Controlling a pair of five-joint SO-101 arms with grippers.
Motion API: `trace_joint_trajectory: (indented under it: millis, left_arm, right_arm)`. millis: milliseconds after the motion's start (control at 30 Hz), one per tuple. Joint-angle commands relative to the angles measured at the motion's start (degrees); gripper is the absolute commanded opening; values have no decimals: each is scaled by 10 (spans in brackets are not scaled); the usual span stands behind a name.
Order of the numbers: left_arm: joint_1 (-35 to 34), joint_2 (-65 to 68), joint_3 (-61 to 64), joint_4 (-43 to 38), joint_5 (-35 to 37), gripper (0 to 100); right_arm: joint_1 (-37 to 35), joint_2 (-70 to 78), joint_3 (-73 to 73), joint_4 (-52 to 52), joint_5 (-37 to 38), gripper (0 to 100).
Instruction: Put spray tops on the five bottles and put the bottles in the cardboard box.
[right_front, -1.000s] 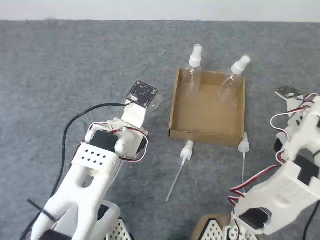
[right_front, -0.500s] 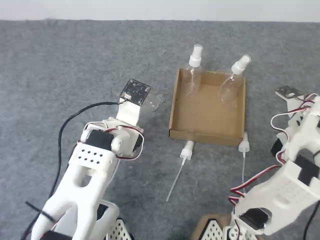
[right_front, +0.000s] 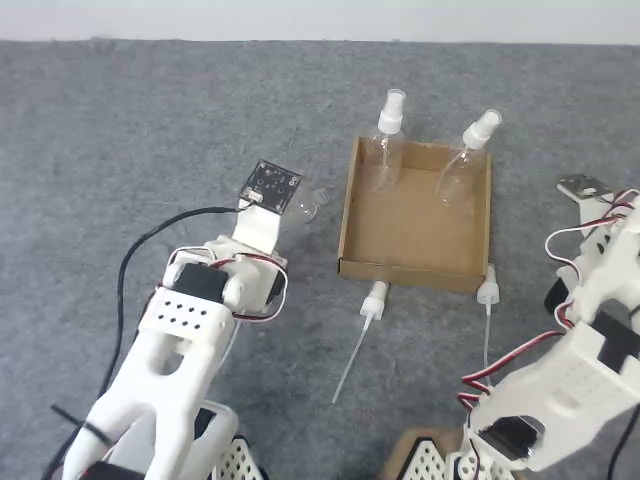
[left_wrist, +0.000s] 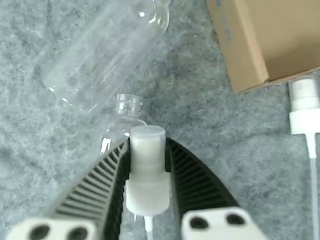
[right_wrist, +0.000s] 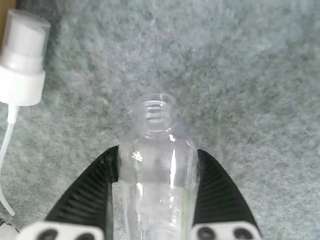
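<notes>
left tool (left_wrist: 146, 144) holds spray top (left_wrist: 145, 172) | open bottle (left_wrist: 128, 106) ahead | cardboard box (left_wrist: 250, 45) near

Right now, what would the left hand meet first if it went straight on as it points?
Probably the open neck of the nearer clear bottle, just ahead of its spray top; depth is unclear.

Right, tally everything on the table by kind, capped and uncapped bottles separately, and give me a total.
Brown cardboard box: 1
Clear plastic bottles with white spray tops on: 2, both in the box
Clear plastic bottles with open necks: 3, one in the right gripper
Loose white spray tops: 3, one in the left gripper
Total: 9
</notes>
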Motion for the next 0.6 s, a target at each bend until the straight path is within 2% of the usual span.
trace_joint_trajectory:
  millis: [0, 567]
  left_arm:
    - [-1, -24, -1, -12, 5, 26]
    - [-3, -24, 7, -14, 5, 26]
  right_arm:
    - [5, -5, -30, 4, -9, 23]
    - [7, -8, 0, 3, -10, 23]
